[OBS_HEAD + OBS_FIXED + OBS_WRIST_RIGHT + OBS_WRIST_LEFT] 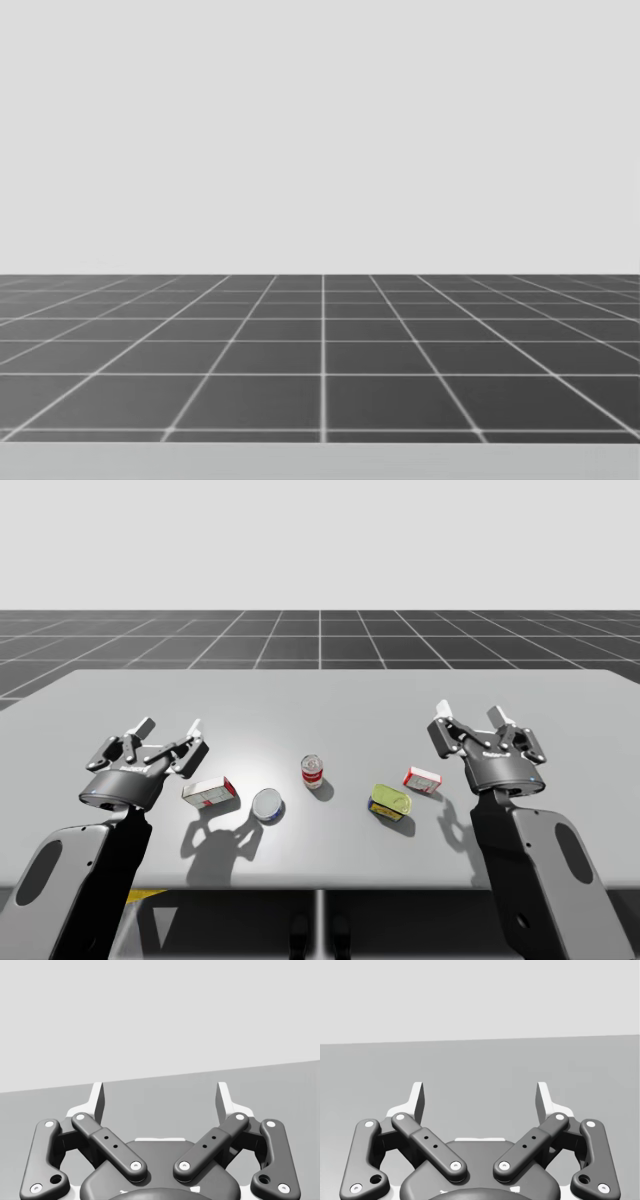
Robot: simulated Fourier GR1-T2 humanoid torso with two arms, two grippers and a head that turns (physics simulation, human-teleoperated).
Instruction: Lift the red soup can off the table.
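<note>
Centrally, red soup can (312, 771) stands between blue can (267, 805) and green tin (390, 802).

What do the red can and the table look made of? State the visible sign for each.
Red can: probably metal with a printed label; its top looks pale and silvery, its wall red above, white below.
Table: smooth grey surface, material unclear; it shows soft shadows and a faint bright patch, no grain.

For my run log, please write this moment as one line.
phase: reach not begun | red soup can: upright on table, untouched | left gripper: open, empty | right gripper: open, empty
</note>
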